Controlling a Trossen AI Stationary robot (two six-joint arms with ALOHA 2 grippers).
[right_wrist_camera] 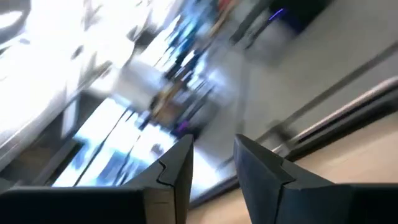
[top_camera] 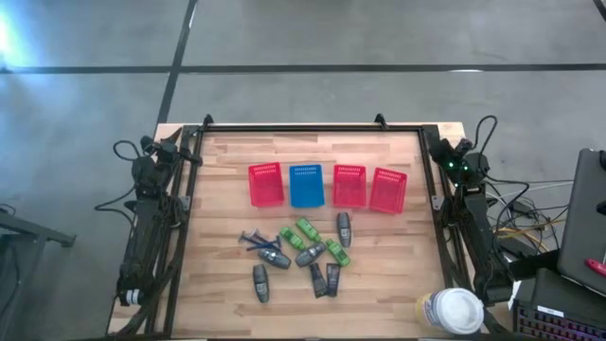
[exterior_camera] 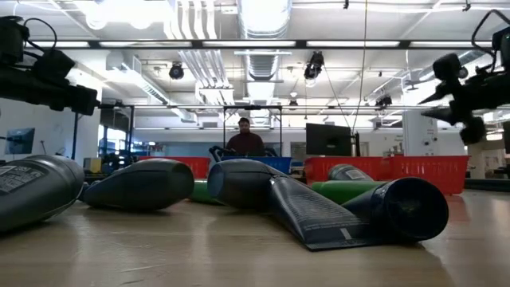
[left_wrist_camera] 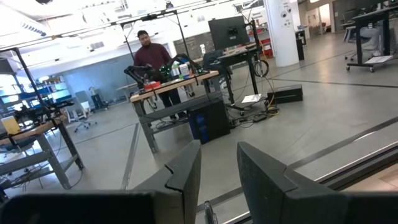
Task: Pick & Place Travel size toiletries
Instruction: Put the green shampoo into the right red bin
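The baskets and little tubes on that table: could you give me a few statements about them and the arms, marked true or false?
1. Four baskets stand in a row; one is blue. True.
2. The toiletries already lie inside the baskets. False: they lie loose on the table, in front of the row.
3. The left gripper holds a green tube. False: it holds nothing and is off at the table's side.
4. A person stands in the room. True.
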